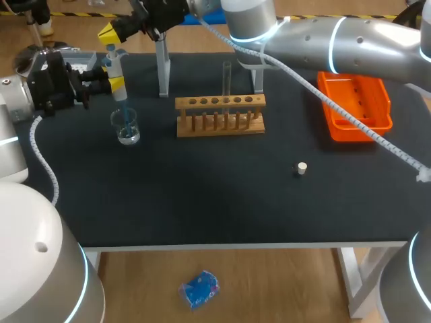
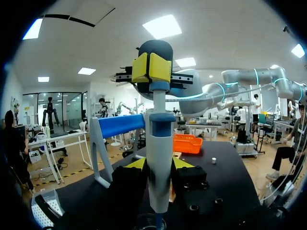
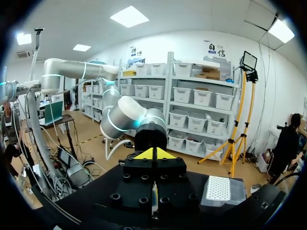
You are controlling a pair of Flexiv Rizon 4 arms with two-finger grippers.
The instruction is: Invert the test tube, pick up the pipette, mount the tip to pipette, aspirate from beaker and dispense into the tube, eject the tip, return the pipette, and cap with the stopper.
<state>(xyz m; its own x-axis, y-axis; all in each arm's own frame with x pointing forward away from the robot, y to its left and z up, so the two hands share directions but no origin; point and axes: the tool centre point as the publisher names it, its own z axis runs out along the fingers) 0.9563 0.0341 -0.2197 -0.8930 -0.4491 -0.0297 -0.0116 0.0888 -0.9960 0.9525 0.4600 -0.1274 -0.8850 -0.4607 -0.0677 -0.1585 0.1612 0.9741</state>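
Left end effector clenched around an upright pipette, its tip lowered into the glass beaker, seemingly into the liquid, while the right end effector, fingers pressed together, bears on the pipette's top to aspirate; the test tube waits in the wooden rack.

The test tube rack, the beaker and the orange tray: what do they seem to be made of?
The test tube rack looks like pale, matt wood: tan colour, round posts between two slats. The beaker is clear, glass or plastic: the dark table shows through it. The orange tray looks like moulded plastic, smooth with a slight sheen.
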